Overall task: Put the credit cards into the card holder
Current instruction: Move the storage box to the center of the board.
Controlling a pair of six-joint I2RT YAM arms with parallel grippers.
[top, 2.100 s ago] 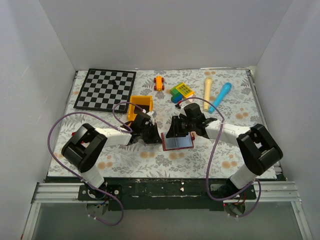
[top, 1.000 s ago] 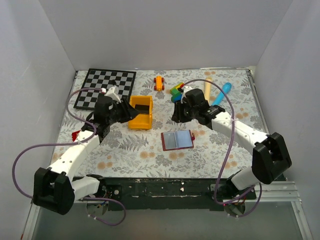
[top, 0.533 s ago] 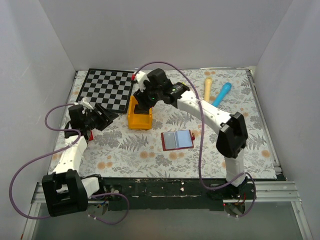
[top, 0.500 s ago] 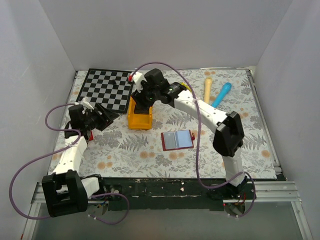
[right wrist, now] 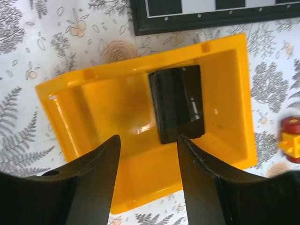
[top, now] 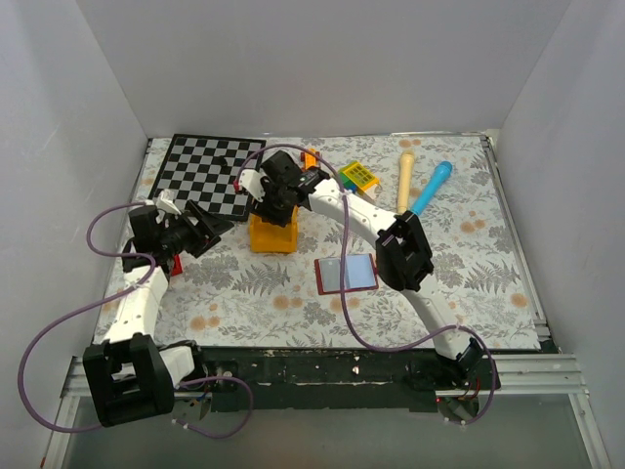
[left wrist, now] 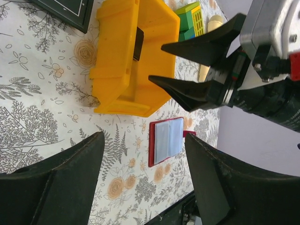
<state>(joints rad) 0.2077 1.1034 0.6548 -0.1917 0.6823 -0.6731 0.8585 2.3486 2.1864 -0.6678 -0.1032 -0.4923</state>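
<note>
Plain white walls (top: pixel 322 68) enclose three sides of a table (top: pixel 469 278) covered in grey floral cloth, evenly lit.

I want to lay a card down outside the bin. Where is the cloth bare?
Bare: the right side, from the blue stick to the near edge, and the strip between the left arm and the card holder. Crowded: the back middle, right gripper over the yellow bin, toy blocks beside.

This was a robot lab test booth: plain white walls (top: pixel 322 68) boxed in a floral-covered table (top: pixel 479 264), and a chessboard (top: pixel 200 171) and plastic toys (top: pixel 359 176) lay near the right pincer (top: pixel 266 203).
</note>
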